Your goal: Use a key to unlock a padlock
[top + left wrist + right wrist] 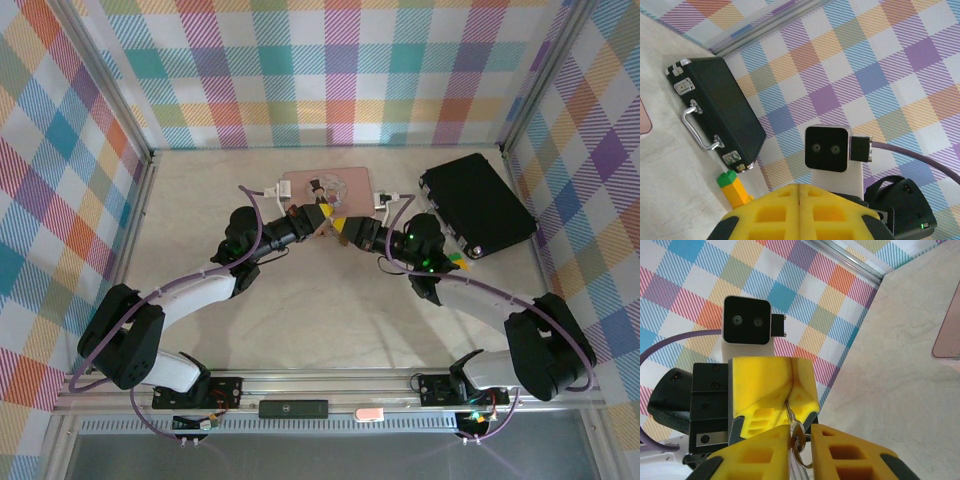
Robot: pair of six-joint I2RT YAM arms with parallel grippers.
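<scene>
Right wrist view: the right gripper [800, 434] is part open around the key; straight ahead, tip to tip, the key [789, 410] is pinched by the closed left gripper [791, 390], shaft aimed along that line.

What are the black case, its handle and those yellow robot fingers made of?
The black case looks like hard plastic or leatherette, going by its matte, faintly shiny skin; I cannot tell which. Its handle is polished metal with bright, mirror-like glints. The yellow fingers look like matte plastic, probably moulded or printed, with gridded hollow pockets.
</scene>
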